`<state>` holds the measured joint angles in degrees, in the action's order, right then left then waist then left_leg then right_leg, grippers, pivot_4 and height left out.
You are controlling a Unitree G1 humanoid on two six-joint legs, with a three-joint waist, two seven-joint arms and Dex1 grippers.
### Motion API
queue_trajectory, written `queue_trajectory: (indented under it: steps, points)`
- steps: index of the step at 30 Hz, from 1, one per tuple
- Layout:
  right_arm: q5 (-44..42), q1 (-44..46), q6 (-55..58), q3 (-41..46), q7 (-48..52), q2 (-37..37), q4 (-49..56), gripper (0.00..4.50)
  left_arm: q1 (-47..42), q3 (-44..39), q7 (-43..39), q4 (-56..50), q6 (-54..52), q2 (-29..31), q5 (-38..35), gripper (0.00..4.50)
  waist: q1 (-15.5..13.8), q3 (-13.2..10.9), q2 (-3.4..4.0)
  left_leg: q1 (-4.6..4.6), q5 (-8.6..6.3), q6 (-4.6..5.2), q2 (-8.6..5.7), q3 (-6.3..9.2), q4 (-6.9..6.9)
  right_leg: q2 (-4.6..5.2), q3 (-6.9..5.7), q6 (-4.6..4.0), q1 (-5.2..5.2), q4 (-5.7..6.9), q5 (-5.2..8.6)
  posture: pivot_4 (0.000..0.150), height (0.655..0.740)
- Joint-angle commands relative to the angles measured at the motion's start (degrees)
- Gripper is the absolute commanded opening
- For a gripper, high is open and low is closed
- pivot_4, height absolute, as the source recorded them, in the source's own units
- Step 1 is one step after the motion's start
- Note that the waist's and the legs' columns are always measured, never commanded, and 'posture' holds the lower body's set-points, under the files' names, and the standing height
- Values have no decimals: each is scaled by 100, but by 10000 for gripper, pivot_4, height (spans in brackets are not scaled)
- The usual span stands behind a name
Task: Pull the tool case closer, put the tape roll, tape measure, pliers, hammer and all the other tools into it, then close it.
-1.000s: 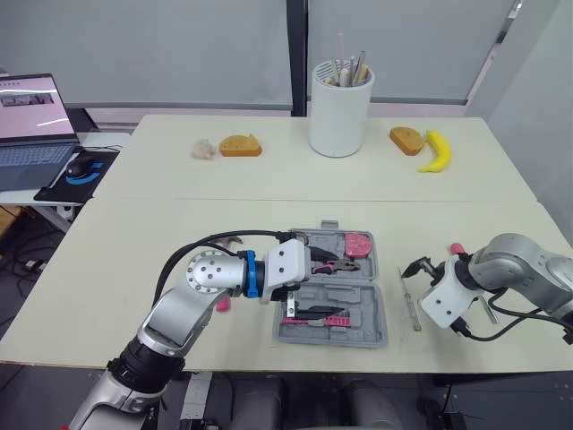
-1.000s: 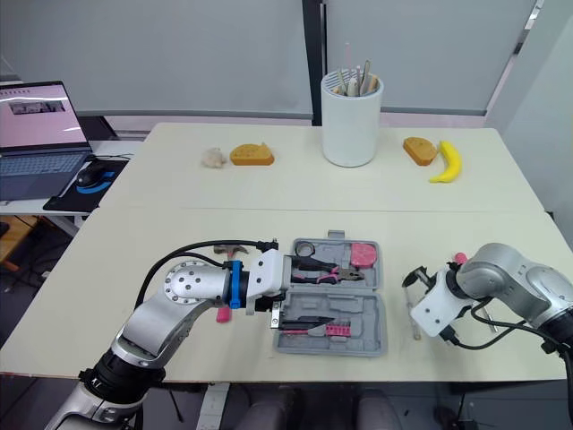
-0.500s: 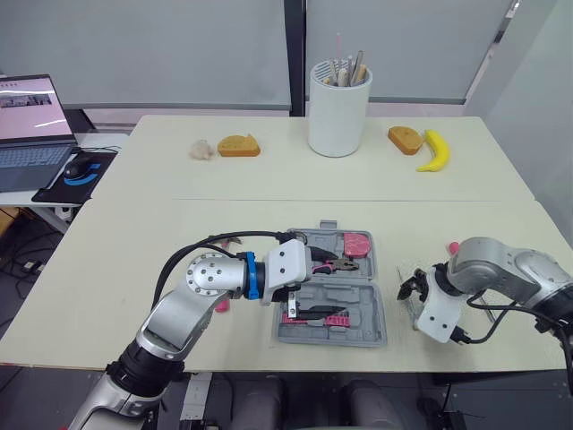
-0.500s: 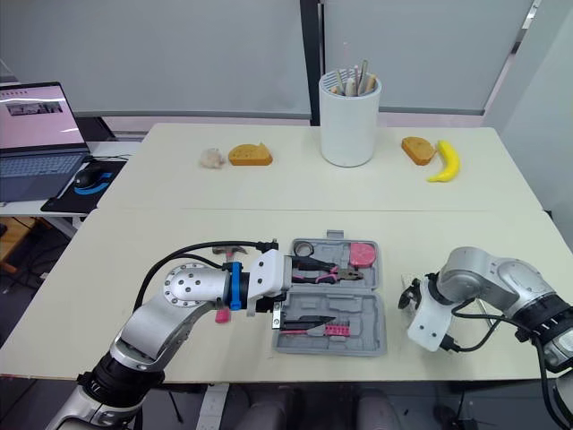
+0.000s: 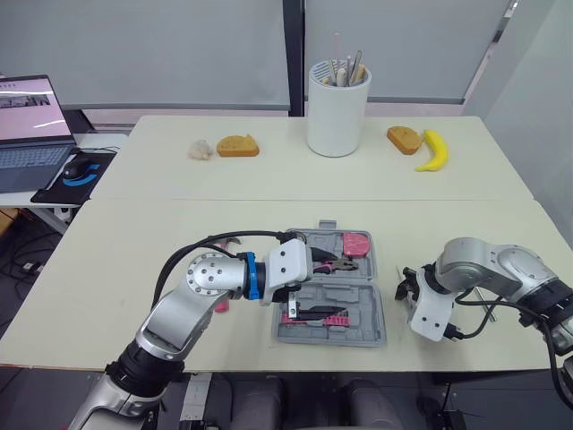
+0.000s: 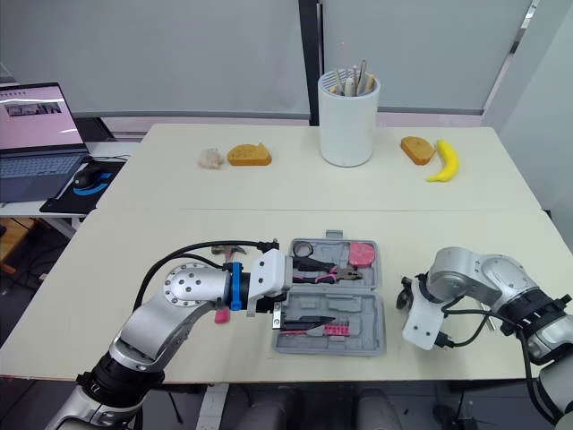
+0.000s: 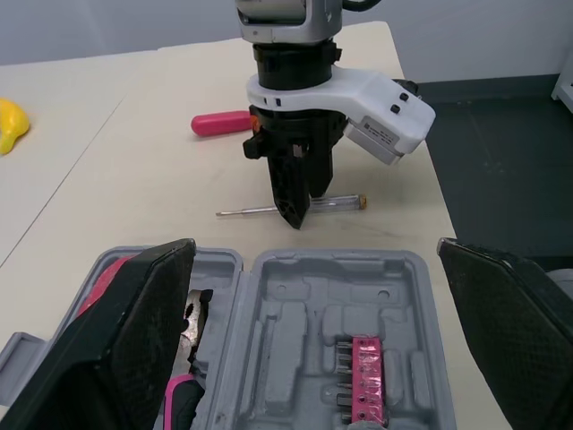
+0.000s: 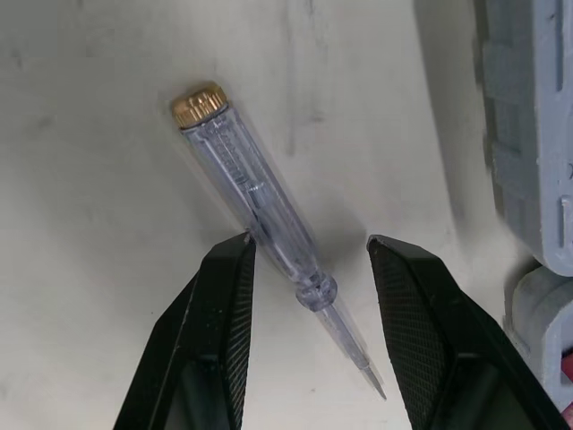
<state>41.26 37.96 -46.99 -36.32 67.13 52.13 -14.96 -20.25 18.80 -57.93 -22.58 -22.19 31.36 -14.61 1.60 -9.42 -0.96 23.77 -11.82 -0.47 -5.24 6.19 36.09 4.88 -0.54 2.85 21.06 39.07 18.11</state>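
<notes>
The left tool (image 5: pixel 315 266) is hanging spread wide over the open tool case (image 5: pixel 363 315), which is lying mid-front on the desk (image 5: pixel 134 251) with the pliers (image 5: pixel 338 265) inside. Further right, the right tool (image 8: pixel 309 244) is pointing down at the desk, fingers apart, straddling a clear screwdriver (image 8: pixel 255 202) just beside the case.

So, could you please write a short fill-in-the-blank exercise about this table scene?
The pink-handled pliers lie ____ the grey plastic tool case.
The right gripper straddles the clear brass-capped screwdriver, fingers ____.
The pink-handled hammer lies on the table, at the case's ____ side.
Missing words: inside; open; left.
</notes>
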Motion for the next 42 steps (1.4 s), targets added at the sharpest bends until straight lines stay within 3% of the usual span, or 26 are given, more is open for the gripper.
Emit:
queue_trajectory:
  steps: [1, 8, 15, 19, 24, 32, 37, 42]
  points:
    - [39, 93, 15, 16, -4, -35, -32, 17017, -46, -5, 44, -242, -19, 31, -10, 45000, 2, 0, 0, 0, 0, 0, 0, 0, 0, 0, 0, 0, 0, 0, 0, 1500, 7400]
    - [1, 99, 86, 39, 20, -82, -138, 3571, -44, 68, 40, -165, 33, -16, 40, 45000, 15, 1, -1, -2, 1, -1, 4, 0, 0, -4, 1, -1, -1, 1, -1, 1500, 7400]
    - [-676, -194, 821, 405, 225, 37, -76, 3317, 13, 47, 3, -121, 128, 21, 40, 45000, 4, 1, -1, -2, 1, -2, 4, 3, 0, -5, 0, -3, 0, 2, -2, 1500, 7400]
    - [-1874, -1000, 2416, 1092, 945, 402, 660, 3317, 76, -23, 26, -180, 110, 80, 14, 45000, -57, 1, -1, 3, 1, -1, -2, 2, 1, 2, 0, -3, -1, -1, -2, 1500, 7400]
    - [-3267, -2034, 5936, 2243, 1604, 717, 2098, 3317, 86, -62, 42, -283, 33, 114, -48, 45000, -115, 1, 0, 5, -13, 22, -3, 3, 3, 6, 1, -3, -1, -3, -2, 1500, 7400]
    - [-4663, -2799, 10618, 3732, 623, 114, 3600, 3317, -104, -9, -17, -229, -39, 52, -138, 45000, -168, 3, 2, 10, -14, 22, -2, 14, 2, 6, -8, -5, 0, -2, -4, 1500, 7400]
    - [-4797, -2789, 12432, 4494, -774, -797, 3864, 3317, -206, -1, -27, -204, -75, 30, -179, 45000, -163, 4, 0, 11, -14, 23, -8, 11, 1, 11, -6, -4, 5, -2, -5, 1500, 7400]
    - [-4642, -3009, 12346, 4753, -2049, -1524, 4148, 3317, -199, 31, -57, -226, -61, 19, -183, 45000, -161, 5, 2, 12, -13, 22, -7, 12, -1, 10, -6, -4, 7, 0, -4, 1500, 7400]
